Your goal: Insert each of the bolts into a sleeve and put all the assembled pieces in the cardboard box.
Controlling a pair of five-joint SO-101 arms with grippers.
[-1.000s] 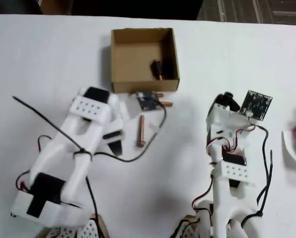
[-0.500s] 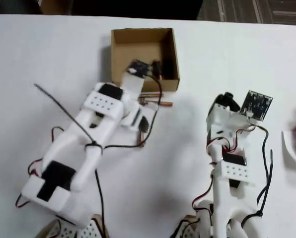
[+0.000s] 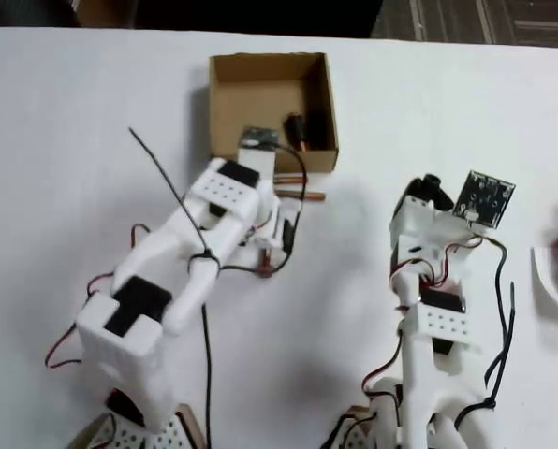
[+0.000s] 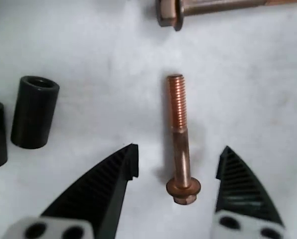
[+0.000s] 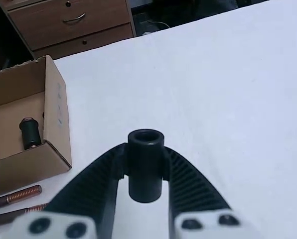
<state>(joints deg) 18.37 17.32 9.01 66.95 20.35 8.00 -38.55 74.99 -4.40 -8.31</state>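
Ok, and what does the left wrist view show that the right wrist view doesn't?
Left wrist view: the left gripper open, straddling a bolt that lies flat, a second bolt beyond it, and two loose sleeves on the table. Right wrist view: the right gripper shut on a sleeve, the cardboard box with one assembled piece inside, and a drawer unit behind. Both: the white table with copper bolts on it; whether they are the same bolts, I cannot tell.
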